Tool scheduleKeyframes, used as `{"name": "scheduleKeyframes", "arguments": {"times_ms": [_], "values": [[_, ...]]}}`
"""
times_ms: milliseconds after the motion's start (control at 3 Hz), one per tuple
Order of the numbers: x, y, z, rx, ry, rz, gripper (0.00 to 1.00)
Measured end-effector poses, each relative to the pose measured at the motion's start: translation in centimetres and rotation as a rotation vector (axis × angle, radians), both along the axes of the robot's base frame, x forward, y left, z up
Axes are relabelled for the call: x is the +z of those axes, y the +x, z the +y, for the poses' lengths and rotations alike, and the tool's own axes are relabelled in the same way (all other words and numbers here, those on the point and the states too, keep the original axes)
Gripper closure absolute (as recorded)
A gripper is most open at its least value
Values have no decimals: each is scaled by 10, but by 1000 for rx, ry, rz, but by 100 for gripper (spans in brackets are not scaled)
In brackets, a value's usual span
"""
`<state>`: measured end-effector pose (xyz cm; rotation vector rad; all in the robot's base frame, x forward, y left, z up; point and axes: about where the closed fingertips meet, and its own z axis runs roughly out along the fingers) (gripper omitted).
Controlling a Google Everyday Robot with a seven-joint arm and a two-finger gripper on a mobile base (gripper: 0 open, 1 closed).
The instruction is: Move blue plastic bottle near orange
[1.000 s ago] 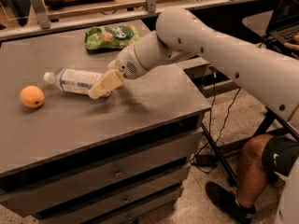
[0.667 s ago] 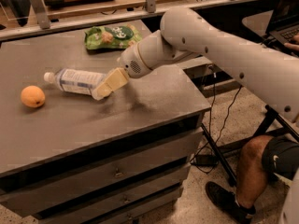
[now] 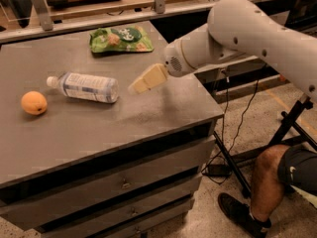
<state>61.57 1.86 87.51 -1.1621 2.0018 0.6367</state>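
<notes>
The blue plastic bottle (image 3: 84,87) lies on its side on the grey table (image 3: 124,128), white cap pointing left toward the orange (image 3: 34,103). The orange sits at the left of the table, a short gap from the cap. My gripper (image 3: 136,87) hangs just above the table to the right of the bottle's base, a small gap away from it and holding nothing.
A green snack bag (image 3: 120,39) lies at the back of the table. The table's right edge (image 3: 213,103) is under my arm. A person's leg and shoe (image 3: 262,182) are on the floor at the right, beside cables and a stand.
My gripper has drawn back to the right, away from the bottle's base end. The bottle and the orange have not moved.
</notes>
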Motion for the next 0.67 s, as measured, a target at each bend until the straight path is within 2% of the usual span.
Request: {"name": "scheduleKeyframes", "arguments": {"times_ms": [333, 667], "values": [[10, 10, -49, -93, -82, -29, 0], [9, 12, -58, -108, -100, -33, 0]]}}
